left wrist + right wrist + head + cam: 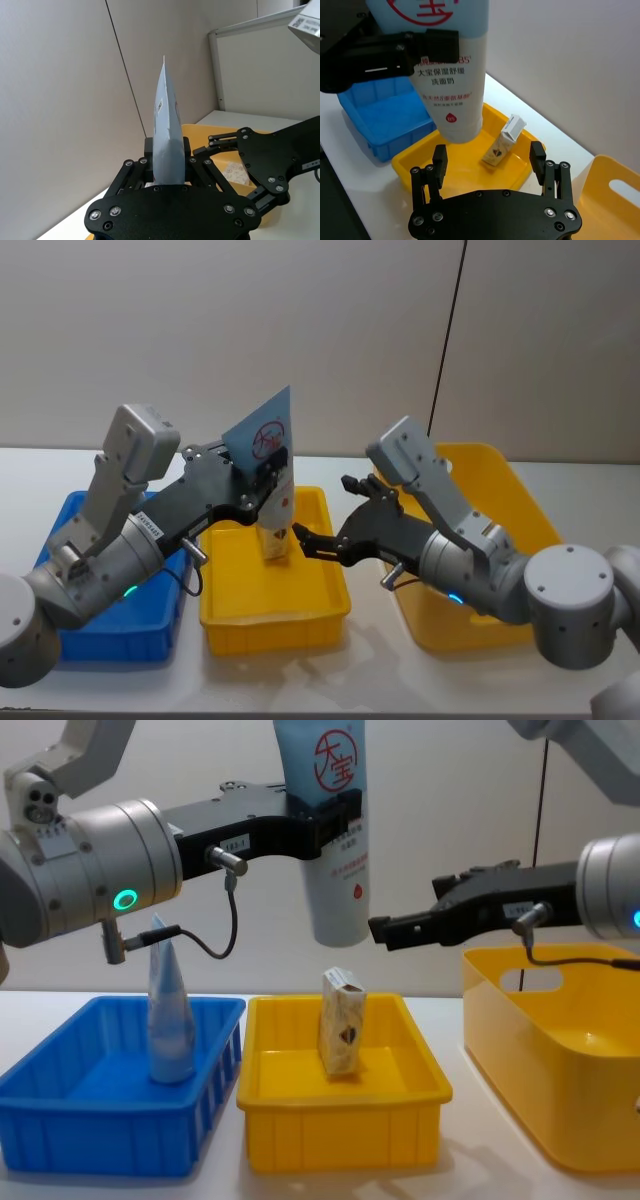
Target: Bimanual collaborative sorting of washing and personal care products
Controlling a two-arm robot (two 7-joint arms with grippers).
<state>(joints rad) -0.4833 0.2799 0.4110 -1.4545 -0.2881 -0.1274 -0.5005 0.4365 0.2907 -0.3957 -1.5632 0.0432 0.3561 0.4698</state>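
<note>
A shallow blue plastic bin (100,1120) holds one pale-blue squeeze tube (170,1020) standing on end. Beside it, a small beige carton (341,1022) stands slightly tilted in the small yellow plastic bin (345,1098). Above that bin, the left gripper (322,828) pinches a second pale-blue tube (340,890), white cap down. The right gripper (323,508) is spread wide near the cap.

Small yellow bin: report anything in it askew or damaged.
The beige carton in the small yellow bin stands on end, but its top flap looks lifted open. The tube in the left pincer hangs above it, apart; the right pincer is open beside the tube.
</note>
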